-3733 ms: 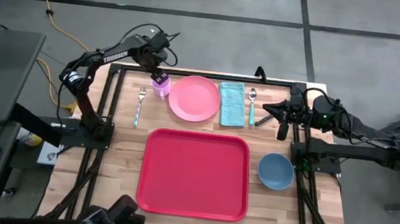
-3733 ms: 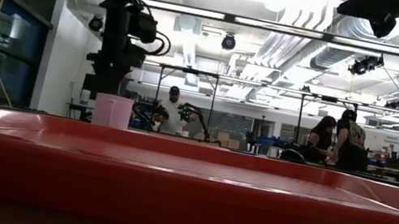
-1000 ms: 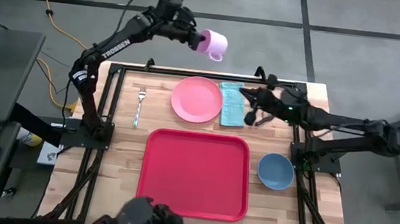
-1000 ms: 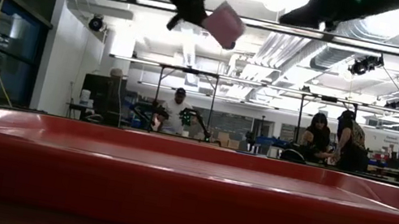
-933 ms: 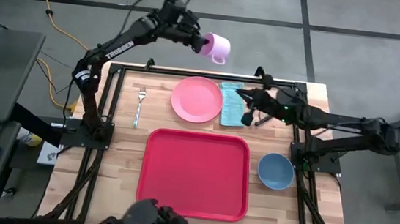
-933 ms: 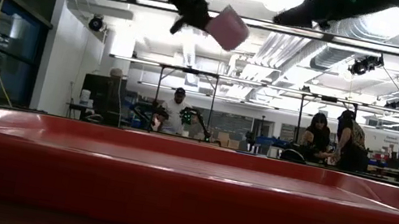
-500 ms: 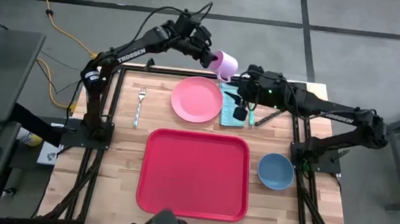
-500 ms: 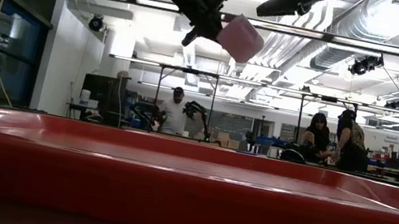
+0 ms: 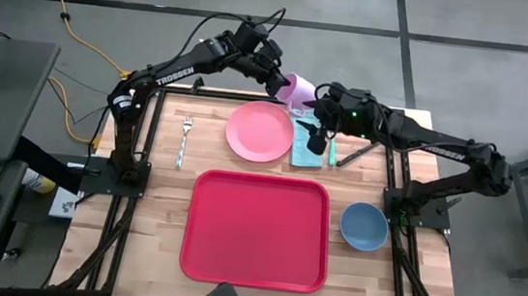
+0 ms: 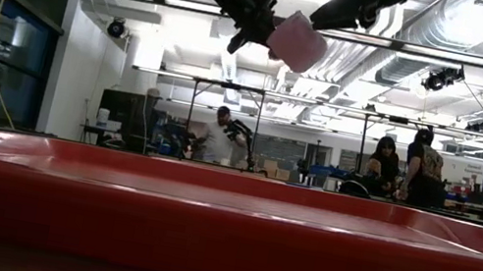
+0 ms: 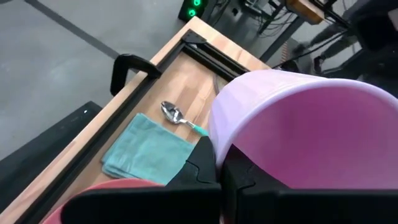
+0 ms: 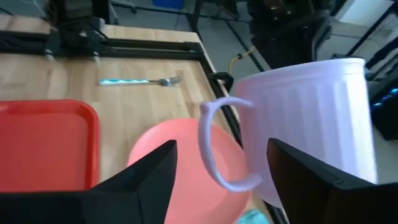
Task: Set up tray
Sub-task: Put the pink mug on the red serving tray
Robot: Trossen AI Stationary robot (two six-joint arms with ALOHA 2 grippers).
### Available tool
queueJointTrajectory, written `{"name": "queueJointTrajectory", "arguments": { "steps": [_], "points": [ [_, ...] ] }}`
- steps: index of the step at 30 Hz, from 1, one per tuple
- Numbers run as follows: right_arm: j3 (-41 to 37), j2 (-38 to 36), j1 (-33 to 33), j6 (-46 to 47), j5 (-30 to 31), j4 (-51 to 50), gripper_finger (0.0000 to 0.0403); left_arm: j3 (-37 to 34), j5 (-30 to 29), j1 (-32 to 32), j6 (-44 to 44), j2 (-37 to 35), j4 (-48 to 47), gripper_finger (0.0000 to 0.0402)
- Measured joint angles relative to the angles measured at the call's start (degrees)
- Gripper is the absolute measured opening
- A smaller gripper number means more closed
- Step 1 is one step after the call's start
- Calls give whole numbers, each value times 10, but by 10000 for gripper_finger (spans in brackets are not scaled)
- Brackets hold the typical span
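The red tray (image 9: 257, 230) lies flat at the near side of the table (image 9: 161, 206), with nothing on it. A blue bowl (image 9: 363, 226) sits just beside its right edge. Farther back are a fork (image 9: 184, 138), a pink plate (image 9: 259, 130), a teal cloth (image 9: 304, 144) and a spoon (image 11: 176, 116). Up in the air over the back edge, the left gripper (image 9: 278, 79) is clamped on a pink cup (image 9: 297, 90). The right gripper (image 9: 318, 110) is spread wide with its fingers (image 12: 143, 180) on either side of the cup's handle, not squeezing it.
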Motion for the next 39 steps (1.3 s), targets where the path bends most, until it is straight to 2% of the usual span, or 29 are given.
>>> {"name": "queueJointTrajectory", "arguments": {
  "steps": [18,22,28,29,35,39],
  "points": [
    [0,31,19,19,2,17,185,0,14,-29,0,0,33,19],
    [0,36,24,43,10,20,146,0,16,-28,6,0,29,19],
    [0,26,29,39,4,21,26,0,18,-28,15,0,21,19],
    [0,25,29,35,-3,21,15,0,18,-29,17,0,21,19],
    [-2,21,29,49,-8,23,7,0,15,-29,36,0,20,20],
    [-1,21,29,79,-7,28,3,0,10,-29,79,0,26,64]
  ]
}}
